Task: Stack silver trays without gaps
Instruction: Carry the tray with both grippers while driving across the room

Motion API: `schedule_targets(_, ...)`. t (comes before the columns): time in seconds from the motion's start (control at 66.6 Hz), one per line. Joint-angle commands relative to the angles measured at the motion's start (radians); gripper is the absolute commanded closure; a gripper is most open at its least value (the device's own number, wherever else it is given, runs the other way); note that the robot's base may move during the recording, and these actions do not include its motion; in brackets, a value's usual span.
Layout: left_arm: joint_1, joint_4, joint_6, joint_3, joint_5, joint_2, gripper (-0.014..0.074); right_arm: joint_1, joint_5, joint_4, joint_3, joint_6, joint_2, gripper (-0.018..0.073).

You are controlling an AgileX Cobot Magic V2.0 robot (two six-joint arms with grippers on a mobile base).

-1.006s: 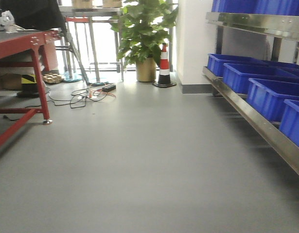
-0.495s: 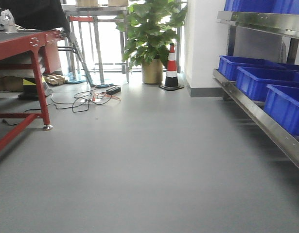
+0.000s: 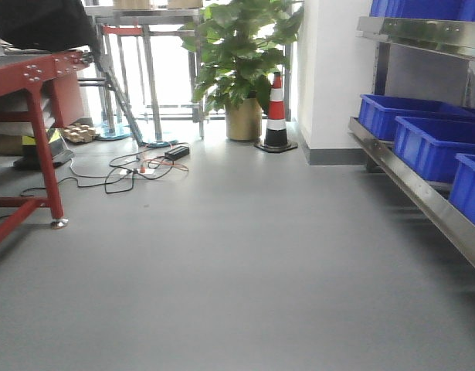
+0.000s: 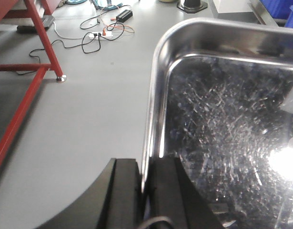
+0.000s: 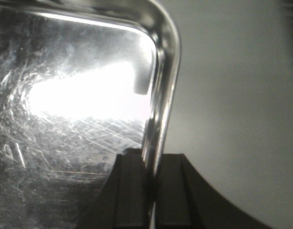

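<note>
Jaws of the left gripper [image 4: 145,177] stand nearly closed, pinching the thin flared rim along the left side of a silver tray [image 4: 222,133] — one black finger [image 4: 125,191] outside the rim, the other inside against the sloped wall. On the opposite side the right gripper [image 5: 151,177] does the same: its jaws are narrowed to a slit on the tray's right rim, close below the rounded corner. The tray's scratched bottom faces up toward both wrist cameras and carries a bright glare. It hangs between the two arms above the grey floor [image 4: 79,119], touching no counter or shelf that can be seen; whether a second tray lies under it cannot be told. Beyond its left edge the left wrist view shows a red table leg [image 4: 44,36] and a tangle of cables [image 4: 96,38] on the floor. The front view does not show the tray at all — only open floor, a potted plant [image 3: 241,54], a striped cone [image 3: 276,112], and blue bins [image 3: 430,143] sitting on a shiny steel rail [image 3: 422,205] at the right.
</note>
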Motion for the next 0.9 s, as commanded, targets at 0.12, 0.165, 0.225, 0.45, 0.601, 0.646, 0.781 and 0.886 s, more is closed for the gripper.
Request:
schedule_targets(0.12, -0.016, 0.005, -0.008, 0.000, -0.088, 0.008, 0.0606, 0.019, -0.115, 0.042, -0.006, -0.018, 0.003, 0.0583)
schedule_targets(0.165, -0.016, 0.005, -0.008, 0.000, -0.088, 0.008, 0.0606, 0.019, -0.115, 0.042, -0.006, -0.018, 0.003, 0.0583)
schedule_targets(0.225, -0.016, 0.005, -0.008, 0.000, -0.088, 0.008, 0.0606, 0.019, -0.115, 0.042, -0.006, -0.018, 0.003, 0.0583)
schedule_targets(0.45, -0.016, 0.005, -0.008, 0.000, -0.088, 0.008, 0.0606, 0.019, -0.115, 0.042, -0.006, -0.018, 0.003, 0.0583)
schedule_targets(0.601, -0.016, 0.007, -0.008, 0.000, -0.088, 0.008, 0.0606, 0.019, -0.115, 0.042, -0.006, -0.018, 0.003, 0.0583)
schedule_targets(0.646, -0.016, 0.007, -0.008, 0.000, -0.088, 0.008, 0.0606, 0.019, -0.115, 0.042, -0.006, -0.018, 0.003, 0.0583)
schedule_targets(0.781, -0.016, 0.007, -0.008, 0.000, -0.088, 0.008, 0.0606, 0.019, -0.115, 0.042, -0.006, -0.018, 0.003, 0.0583)
schedule_targets(0.886, -0.016, 0.007, -0.008, 0.000, -0.088, 0.008, 0.0606, 0.019, -0.115, 0.042, -0.006, -0.018, 0.003, 0.0583)
